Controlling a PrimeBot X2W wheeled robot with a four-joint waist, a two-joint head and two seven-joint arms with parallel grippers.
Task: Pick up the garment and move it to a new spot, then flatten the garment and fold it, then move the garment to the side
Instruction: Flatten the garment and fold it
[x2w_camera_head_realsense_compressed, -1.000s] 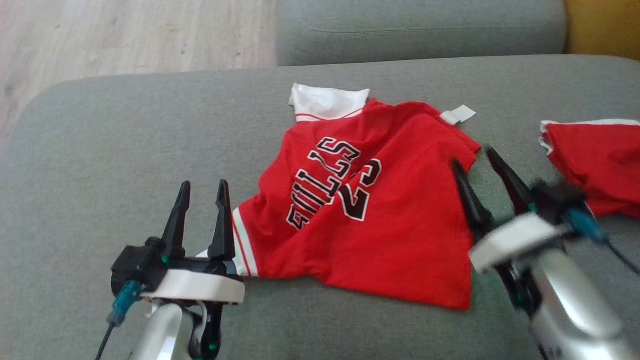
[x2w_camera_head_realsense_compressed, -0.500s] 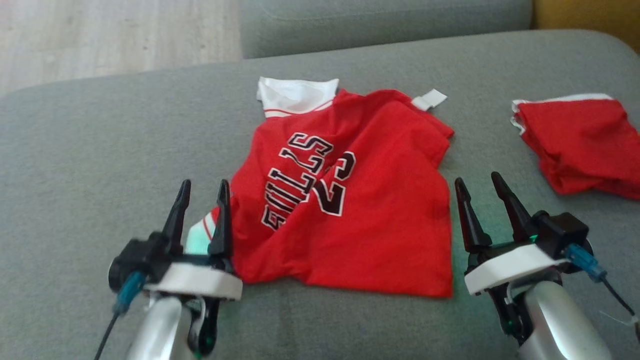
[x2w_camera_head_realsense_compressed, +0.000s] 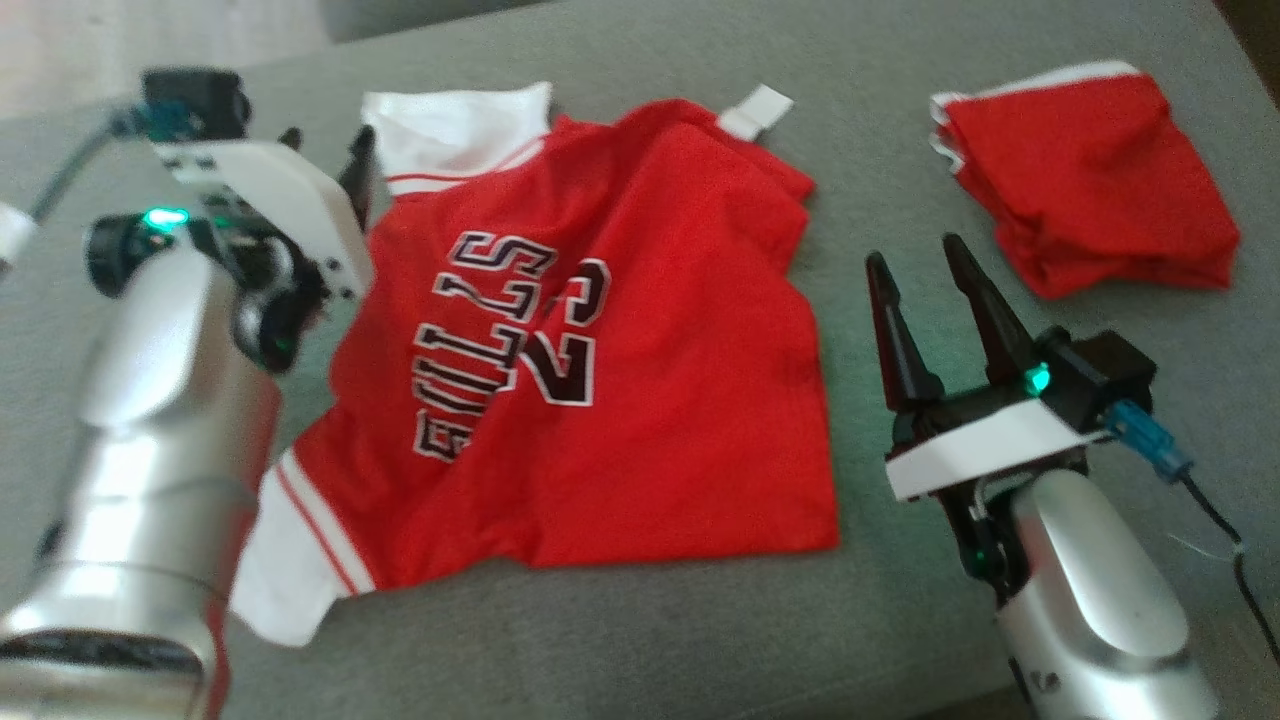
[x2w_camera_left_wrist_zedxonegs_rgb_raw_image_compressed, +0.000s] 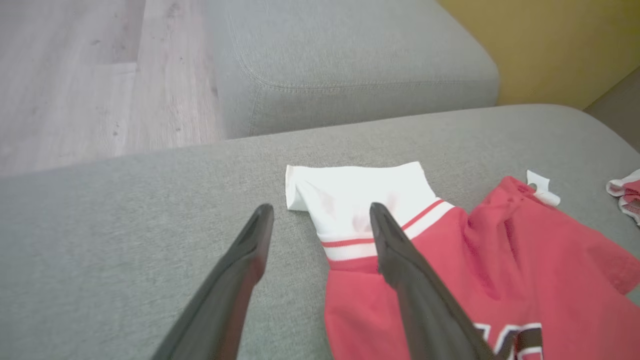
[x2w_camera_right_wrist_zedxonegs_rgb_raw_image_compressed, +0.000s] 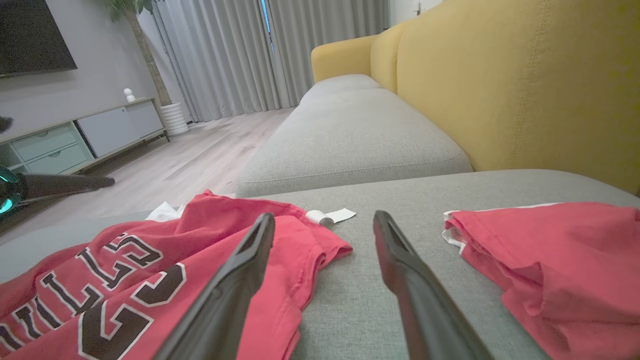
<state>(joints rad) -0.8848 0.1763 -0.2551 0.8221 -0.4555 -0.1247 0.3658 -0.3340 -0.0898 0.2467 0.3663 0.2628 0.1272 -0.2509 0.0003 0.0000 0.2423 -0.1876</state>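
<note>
The garment (x2w_camera_head_realsense_compressed: 640, 420) is a red jersey with black lettering and white sleeves, lying spread but wrinkled on the grey sofa cushion (x2w_camera_head_realsense_compressed: 640, 640). My left gripper (x2w_camera_head_realsense_compressed: 330, 160) is at the jersey's far left corner. In the left wrist view this open gripper (x2w_camera_left_wrist_zedxonegs_rgb_raw_image_compressed: 321, 207) hovers over the edge of the white sleeve (x2w_camera_left_wrist_zedxonegs_rgb_raw_image_compressed: 355, 195) and holds nothing. My right gripper (x2w_camera_head_realsense_compressed: 912, 252) stands open and empty on the cushion just right of the jersey's right edge. In the right wrist view the right gripper (x2w_camera_right_wrist_zedxonegs_rgb_raw_image_compressed: 324, 216) points past the jersey (x2w_camera_right_wrist_zedxonegs_rgb_raw_image_compressed: 150, 280) toward a small white tag (x2w_camera_right_wrist_zedxonegs_rgb_raw_image_compressed: 332, 216).
A second red garment (x2w_camera_head_realsense_compressed: 1090, 180) lies folded at the far right of the cushion, close to my right gripper. Behind are another grey cushion (x2w_camera_left_wrist_zedxonegs_rgb_raw_image_compressed: 350, 65), a yellow backrest (x2w_camera_right_wrist_zedxonegs_rgb_raw_image_compressed: 525, 85) and wooden floor (x2w_camera_left_wrist_zedxonegs_rgb_raw_image_compressed: 65, 80) to the left.
My left arm has lowered and reached forward from the jersey's near left corner to its far white sleeve. The head camera has shifted. The right gripper has moved slightly beside the jersey's right edge.
</note>
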